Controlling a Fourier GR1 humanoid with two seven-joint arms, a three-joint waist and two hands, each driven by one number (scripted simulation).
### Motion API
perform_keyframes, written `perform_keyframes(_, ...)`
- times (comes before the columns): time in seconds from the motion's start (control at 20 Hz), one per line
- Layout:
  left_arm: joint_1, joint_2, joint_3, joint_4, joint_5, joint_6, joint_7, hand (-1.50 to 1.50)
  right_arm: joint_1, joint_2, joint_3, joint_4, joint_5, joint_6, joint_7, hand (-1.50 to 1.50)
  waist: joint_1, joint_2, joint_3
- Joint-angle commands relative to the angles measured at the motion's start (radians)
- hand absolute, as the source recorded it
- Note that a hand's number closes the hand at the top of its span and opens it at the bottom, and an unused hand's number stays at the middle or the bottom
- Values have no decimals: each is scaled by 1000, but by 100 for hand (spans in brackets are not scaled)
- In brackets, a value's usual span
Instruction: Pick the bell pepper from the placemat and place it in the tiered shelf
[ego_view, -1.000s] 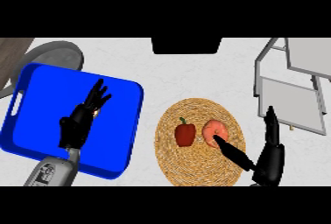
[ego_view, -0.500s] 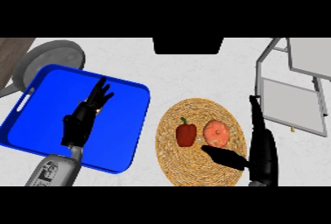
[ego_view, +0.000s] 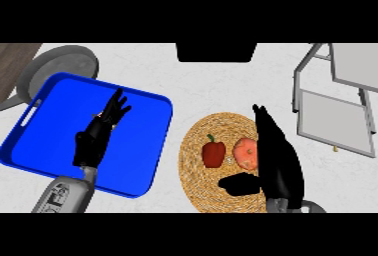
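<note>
Our right hand (ego_view: 279, 160) has slid left and farther across the placemat (ego_view: 198, 192), now covering the right edge of the orange fruit (ego_view: 244, 152).

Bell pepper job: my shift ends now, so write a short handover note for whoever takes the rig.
Left robot hand: open, over the blue tray.
Right robot hand: open, over the woven placemat, beside a round orange fruit.
Bell pepper: on the placemat, left of that fruit, not held.
Tiered shelf: at right, off the mat.
Done: nothing yet.
Left: grasp the pepper, place it in the shelf.
</note>
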Motion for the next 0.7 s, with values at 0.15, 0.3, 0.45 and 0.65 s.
perform_keyframes(0.15, 9, 2, 11, -2, 3, -27, 5, 0, -153, 147, 39, -12, 71, 238, 321, -150, -3, 0, 2)
perform_keyframes(0.3, 18, -25, -13, -42, -22, 1, 27, 0, -231, 170, -18, 55, 44, 243, 315, -150, 5, 0, 3)
perform_keyframes(0.45, 7, -29, 5, -33, -27, 3, 17, 0, -199, 172, 67, 44, 95, 191, 342, -150, 0, 0, 3)
perform_keyframes(0.65, 2, -13, 32, 32, -23, -22, -26, 0, -226, 172, 50, 78, 114, 198, 356, -150, -3, 2, 3)
